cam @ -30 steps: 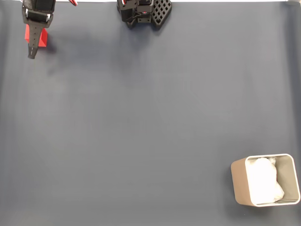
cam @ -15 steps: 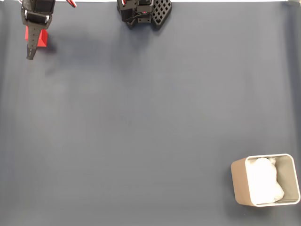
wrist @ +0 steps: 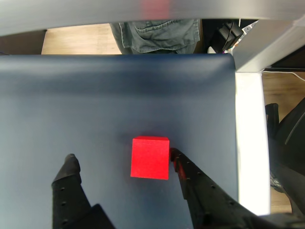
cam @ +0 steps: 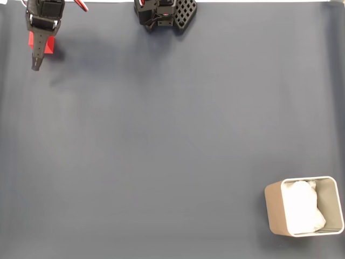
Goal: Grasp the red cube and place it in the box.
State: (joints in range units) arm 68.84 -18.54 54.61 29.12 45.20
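Two fingers of my hand stand wide apart, straddling the cube so a squeeze would catch it; the right one touches its side. The cube sits on the table, diagonally far from the box.

Mostly hidden in the fixed view: cube, behind the gripper. Cut by the grey bar in the wrist view: a person's jeans. Blurred: grey bar.
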